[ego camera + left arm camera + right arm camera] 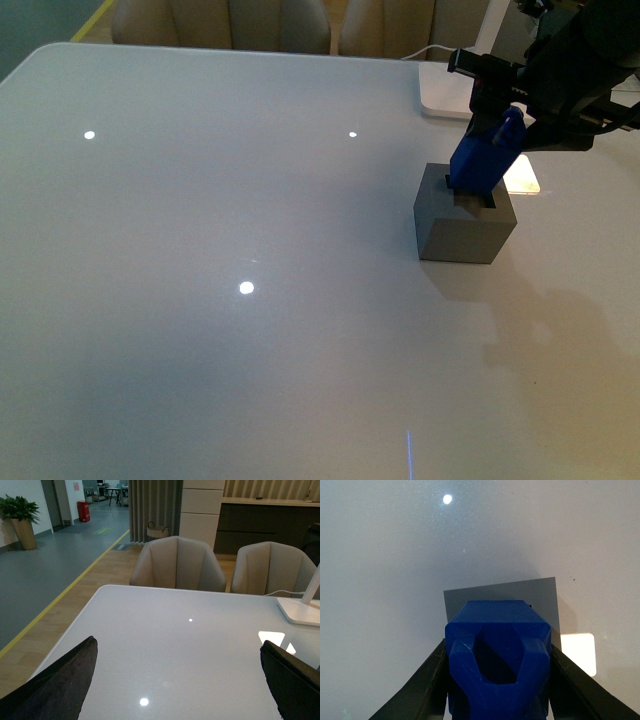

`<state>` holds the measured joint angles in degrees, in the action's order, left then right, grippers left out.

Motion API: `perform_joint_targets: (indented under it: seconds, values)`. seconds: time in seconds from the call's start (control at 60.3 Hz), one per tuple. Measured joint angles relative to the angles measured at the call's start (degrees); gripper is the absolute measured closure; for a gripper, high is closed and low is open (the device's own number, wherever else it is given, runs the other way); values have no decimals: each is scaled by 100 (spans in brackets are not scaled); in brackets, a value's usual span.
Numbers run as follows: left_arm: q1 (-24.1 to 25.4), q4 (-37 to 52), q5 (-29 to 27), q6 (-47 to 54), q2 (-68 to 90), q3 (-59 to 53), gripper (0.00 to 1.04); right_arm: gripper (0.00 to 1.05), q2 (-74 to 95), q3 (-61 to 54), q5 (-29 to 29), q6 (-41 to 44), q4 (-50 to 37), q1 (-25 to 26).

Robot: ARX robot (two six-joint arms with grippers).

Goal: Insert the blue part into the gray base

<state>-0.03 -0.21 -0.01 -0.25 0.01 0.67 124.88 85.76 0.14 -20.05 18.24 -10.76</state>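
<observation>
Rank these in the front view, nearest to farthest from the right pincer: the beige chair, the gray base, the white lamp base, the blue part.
1. The blue part: held in the right pincer itself.
2. The gray base: right beneath, at the part's lower end.
3. The white lamp base: behind, farther from the robot.
4. The beige chair: farthest back, off to the left.

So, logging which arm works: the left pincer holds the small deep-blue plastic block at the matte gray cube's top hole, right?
No, the right pincer holds the small deep-blue plastic block at the matte gray cube's top hole; the right wrist view shows it clamped there. The left pincer is open and empty.
</observation>
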Motion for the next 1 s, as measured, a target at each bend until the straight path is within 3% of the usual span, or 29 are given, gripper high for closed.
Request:
perform_joint_targets:
  seconds: [0.962, 0.995]
  values:
    - [0, 0, 0, 0, 0, 0, 7, 60, 114, 0, 57, 295, 175, 37]
    - [0, 0, 0, 0, 0, 0, 7, 56, 114, 0, 57, 326, 175, 37]
